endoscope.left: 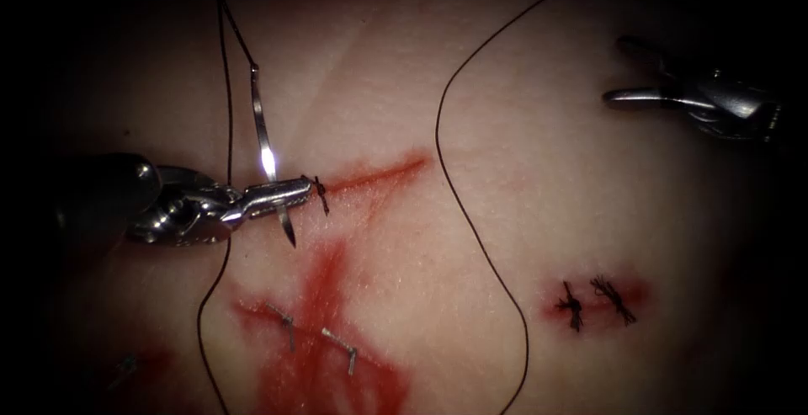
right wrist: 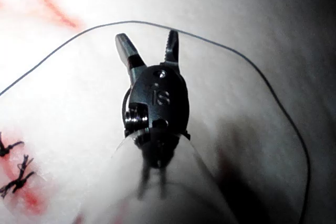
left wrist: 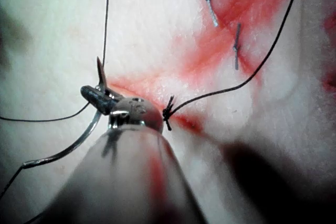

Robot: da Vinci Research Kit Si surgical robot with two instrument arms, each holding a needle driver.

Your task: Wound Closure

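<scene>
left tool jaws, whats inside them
The left tool is shut on the needle near its pointed end, beside the knot on the cut. The clamped stretch of needle is hidden by the jaws.

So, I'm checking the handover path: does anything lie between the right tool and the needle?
Yes. A loop of thread lies on the tissue between the open right tool and the needle, which the left tool holds near its tip.
</scene>
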